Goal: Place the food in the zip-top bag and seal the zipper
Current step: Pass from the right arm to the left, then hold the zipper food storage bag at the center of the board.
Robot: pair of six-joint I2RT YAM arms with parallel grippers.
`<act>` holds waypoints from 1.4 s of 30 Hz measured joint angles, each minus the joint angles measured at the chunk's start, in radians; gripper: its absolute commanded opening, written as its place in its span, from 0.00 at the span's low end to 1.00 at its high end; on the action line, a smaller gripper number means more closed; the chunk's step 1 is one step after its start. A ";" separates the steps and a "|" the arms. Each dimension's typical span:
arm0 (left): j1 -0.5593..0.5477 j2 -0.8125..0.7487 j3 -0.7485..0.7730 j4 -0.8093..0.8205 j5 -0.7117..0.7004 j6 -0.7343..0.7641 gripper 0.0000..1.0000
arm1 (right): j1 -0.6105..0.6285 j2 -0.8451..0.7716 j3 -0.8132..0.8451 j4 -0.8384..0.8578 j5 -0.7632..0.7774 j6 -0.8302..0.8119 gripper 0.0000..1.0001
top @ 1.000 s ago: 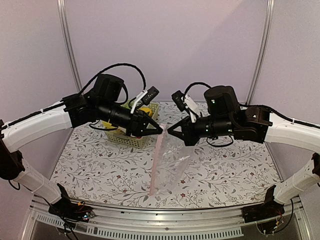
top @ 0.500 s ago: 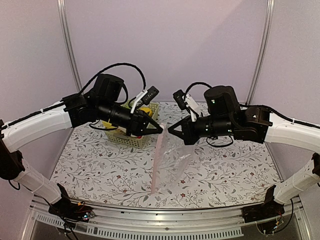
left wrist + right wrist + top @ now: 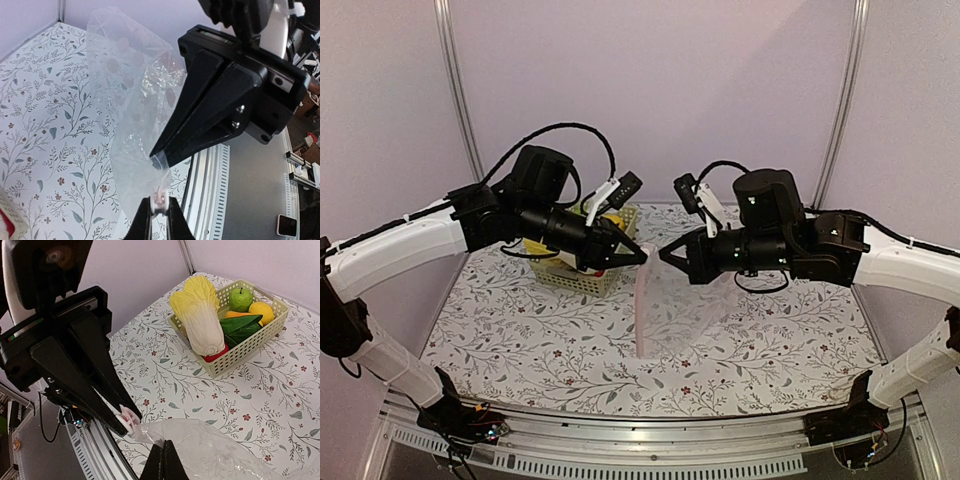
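Two sets of fingers meet tip to tip above the desk's (image 3: 790, 335) middle. The left fingers (image 3: 644, 257) are pinched narrow on the white slider tab (image 3: 160, 202) of the zipper (image 3: 641, 312). The right fingers (image 3: 661, 254) are pressed together on the adjoining corner of the zip-top bag (image 3: 682, 312). The bag hangs below them, clear and crinkled. The pale green lattice basket (image 3: 250, 347) stands far left, holding cabbage (image 3: 200, 322), green apple (image 3: 240, 299), yellow fruit (image 3: 261, 311), dark green vegetable (image 3: 240, 326) and a red piece (image 3: 216, 355). Floral desk surface extends right of the bag.
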 measured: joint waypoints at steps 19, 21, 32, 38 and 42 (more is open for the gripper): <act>-0.014 0.002 0.015 0.019 0.039 0.019 0.00 | 0.006 -0.112 -0.048 -0.001 -0.058 -0.041 0.00; -0.014 0.004 0.015 0.018 0.046 0.022 0.00 | 0.006 -0.112 -0.048 -0.001 -0.055 -0.037 0.00; -0.015 0.019 0.014 -0.052 0.114 0.040 0.00 | 0.002 -0.150 -0.051 0.003 -0.117 -0.087 0.60; -0.021 0.019 0.014 -0.071 0.202 0.063 0.00 | 0.002 -0.162 -0.022 -0.029 -0.230 -0.143 0.54; -0.028 0.019 0.014 -0.078 0.243 0.075 0.00 | 0.002 -0.124 -0.005 -0.040 -0.282 -0.169 0.44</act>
